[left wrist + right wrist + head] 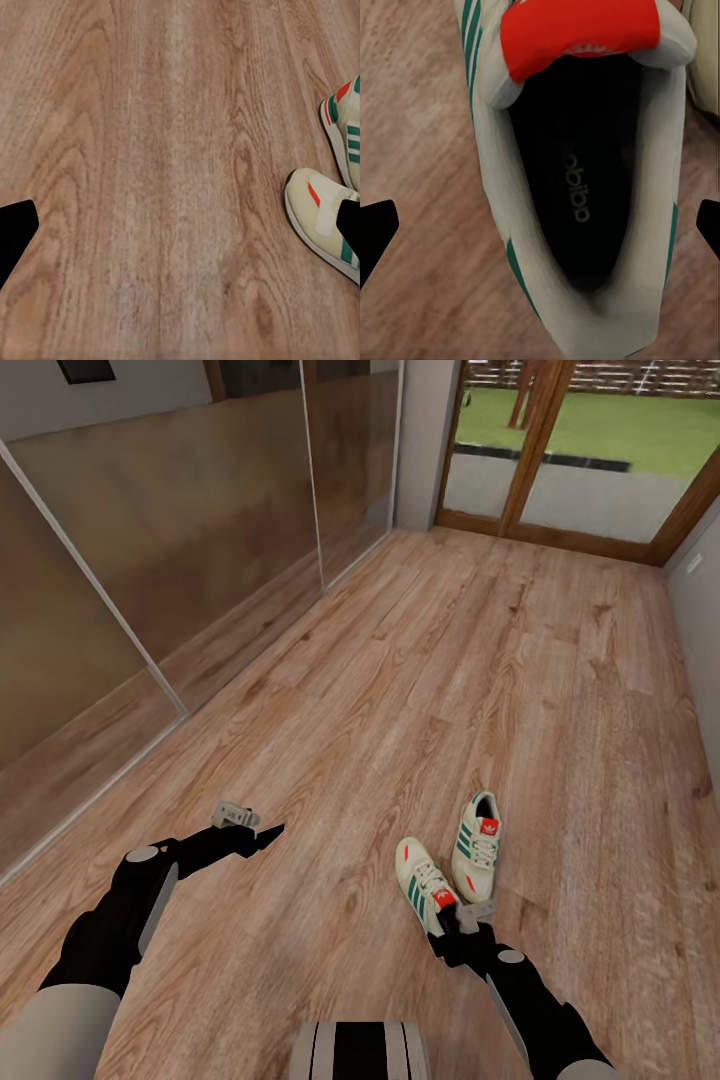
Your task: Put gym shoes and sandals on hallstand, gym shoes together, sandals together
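Right now my right gripper (462, 928) hangs spread wide over the nearer sneaker (424, 882), fingertips either side of its heel opening; the other sneaker (478, 844) lies just beside it, farther right, on the wood floor (400, 690). My left gripper (262, 836) hovers spread and empty, well to the left.

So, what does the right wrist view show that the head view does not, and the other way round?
Right wrist view alone: the dark inside of the nearer gym shoe with its printed insole. Head view alone: the farther gym shoe in full, the left gripper hovering over bare floor, the sliding mirror doors and the glass door. Both: that nearer shoe under the right gripper, and the wood floor.
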You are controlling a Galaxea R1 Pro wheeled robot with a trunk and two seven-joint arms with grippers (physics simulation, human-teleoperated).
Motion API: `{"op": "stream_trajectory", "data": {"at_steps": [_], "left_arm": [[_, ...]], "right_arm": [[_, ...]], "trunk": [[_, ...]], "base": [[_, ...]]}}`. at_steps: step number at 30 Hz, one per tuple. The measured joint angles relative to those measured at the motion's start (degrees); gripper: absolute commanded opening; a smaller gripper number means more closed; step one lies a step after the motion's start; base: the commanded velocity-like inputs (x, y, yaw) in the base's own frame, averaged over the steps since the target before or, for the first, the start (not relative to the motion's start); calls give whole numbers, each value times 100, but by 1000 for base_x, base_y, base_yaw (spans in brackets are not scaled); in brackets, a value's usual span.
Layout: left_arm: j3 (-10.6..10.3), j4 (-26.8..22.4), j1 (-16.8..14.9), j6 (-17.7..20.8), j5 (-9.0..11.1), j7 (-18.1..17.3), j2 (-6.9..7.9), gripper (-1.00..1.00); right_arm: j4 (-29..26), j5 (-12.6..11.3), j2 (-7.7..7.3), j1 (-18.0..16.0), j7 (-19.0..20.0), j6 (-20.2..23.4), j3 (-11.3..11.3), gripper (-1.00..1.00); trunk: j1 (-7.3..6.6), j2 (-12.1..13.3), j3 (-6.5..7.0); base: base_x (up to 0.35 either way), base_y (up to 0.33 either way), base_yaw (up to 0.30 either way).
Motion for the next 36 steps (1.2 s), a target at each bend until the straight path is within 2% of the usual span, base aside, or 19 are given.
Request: {"op": "stream_trajectory", "data": {"at_steps": [5, 27, 36], "left_arm": [[0, 1, -1, 0, -1, 0, 4, 100], [9, 0, 0, 0, 1, 0, -1, 100], [22, 1, 0, -1, 7, 0, 0, 100]], "right_arm": [[-85, -1, -11, 0, -1, -1, -2, 100], [-192, 9, -22, 1, 1, -17, 19, 100], [-189, 9, -20, 0, 9, -17, 18, 100]], "trunk": [[13, -6, -121], [13, -7, -131], [36, -19, -330]], "base": [[0, 0, -145], [0, 0, -17], [0, 0, 0]]}}
